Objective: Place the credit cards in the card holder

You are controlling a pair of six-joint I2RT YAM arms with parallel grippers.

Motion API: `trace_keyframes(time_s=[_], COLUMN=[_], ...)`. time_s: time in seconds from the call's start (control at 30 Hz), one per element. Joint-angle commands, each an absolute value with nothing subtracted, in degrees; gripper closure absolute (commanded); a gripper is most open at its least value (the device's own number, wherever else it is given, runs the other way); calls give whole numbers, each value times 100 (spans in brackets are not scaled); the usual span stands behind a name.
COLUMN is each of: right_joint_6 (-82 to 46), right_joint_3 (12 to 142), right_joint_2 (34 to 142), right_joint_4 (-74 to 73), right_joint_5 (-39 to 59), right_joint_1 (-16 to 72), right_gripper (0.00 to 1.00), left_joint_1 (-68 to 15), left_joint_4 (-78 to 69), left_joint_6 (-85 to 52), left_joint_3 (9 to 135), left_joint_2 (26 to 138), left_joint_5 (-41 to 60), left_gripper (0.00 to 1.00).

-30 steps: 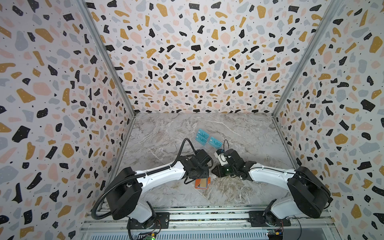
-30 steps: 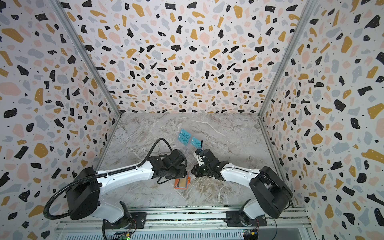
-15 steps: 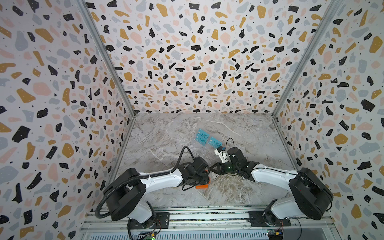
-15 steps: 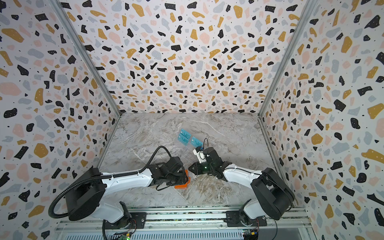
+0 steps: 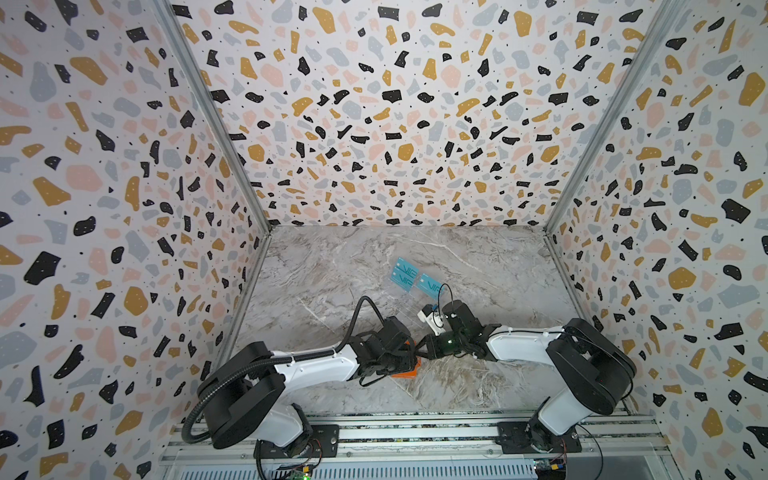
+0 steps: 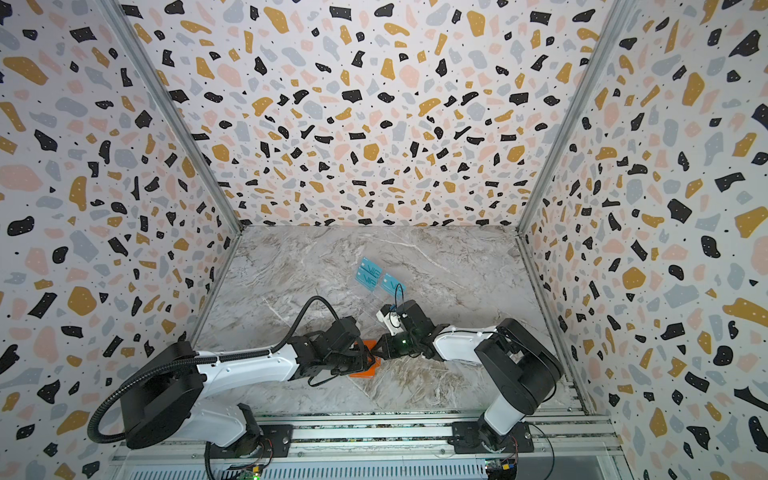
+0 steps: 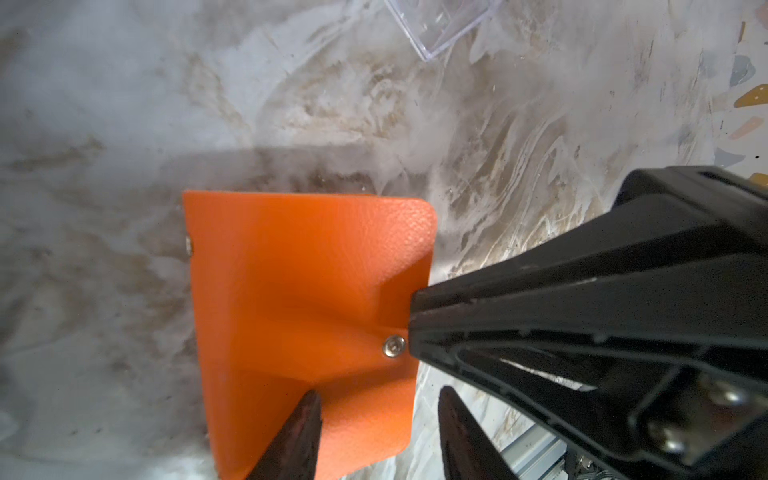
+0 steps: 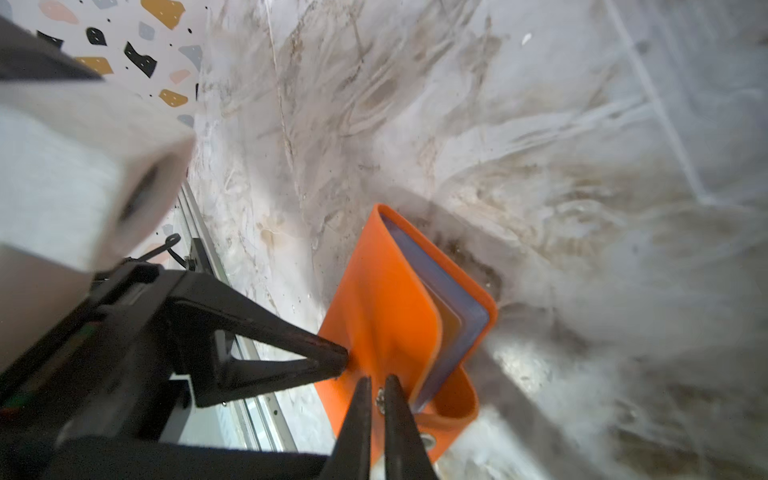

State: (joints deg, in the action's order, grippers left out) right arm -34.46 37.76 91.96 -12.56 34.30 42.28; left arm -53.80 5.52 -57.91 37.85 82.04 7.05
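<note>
The orange card holder (image 7: pixel 307 291) lies on the marble table near the front middle, mostly hidden under the wrists in both top views (image 5: pixel 405 374) (image 6: pixel 361 371). My right gripper (image 8: pixel 376 390) is shut on its cover edge at the snap button (image 7: pixel 394 346). The cover is lifted a little, and clear sleeves (image 8: pixel 453 299) show inside. My left gripper (image 7: pixel 378 419) stands open astride a corner of the holder, one fingertip (image 8: pixel 338 357) touching the cover. Teal VIP credit cards (image 5: pixel 405 274) (image 6: pixel 369 272) sit farther back, apart from both grippers.
A transparent acrylic stand (image 7: pixel 436 25) carries the teal cards just behind the grippers. Terrazzo walls close the table on the left, back and right. The aluminium rail (image 5: pixel 415 432) with both arm bases runs along the front edge.
The left arm has sunk lower over the card holder on the table. The right gripper has moved in to the holder's edge and narrowed its jaws on it.
</note>
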Motion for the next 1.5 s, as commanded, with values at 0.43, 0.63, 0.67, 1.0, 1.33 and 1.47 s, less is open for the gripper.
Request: trace_keyframes(time_s=[0.43, 0.63, 0.67, 1.0, 1.33, 1.47], right_joint_6=[-2453, -2426, -2421, -2474, -3381, -3757], right_joint_3=[4228, 4192, 4205, 4452, 4588, 4580], right_joint_2=[9297, 9352, 9352, 9243, 8733, 8702], right_joint_4=[-280, -267, -250, -32, 573, 801], right_joint_5=[2814, 2718, 2708, 2588, 1846, 1436], right_joint_1=[4472, 4482, 4482, 4491, 4758, 5045], right_gripper=[91, 91, 91, 91, 60, 51], left_joint_1=[-5399, -5143, -5045, -4790, -4891, -5004], left_joint_4=[494, 1091, 1280, 757, 1027, 1086], left_joint_6=[-6274, -5641, -5421, -4360, -4565, -4631], left_joint_3=[3193, 3454, 3546, 3556, 3395, 3329], left_joint_2=[7529, 7269, 7358, 8257, 8551, 8552], left_joint_5=[-50, -251, -242, 554, 274, 179], left_gripper=[59, 56, 56, 53, 54, 54])
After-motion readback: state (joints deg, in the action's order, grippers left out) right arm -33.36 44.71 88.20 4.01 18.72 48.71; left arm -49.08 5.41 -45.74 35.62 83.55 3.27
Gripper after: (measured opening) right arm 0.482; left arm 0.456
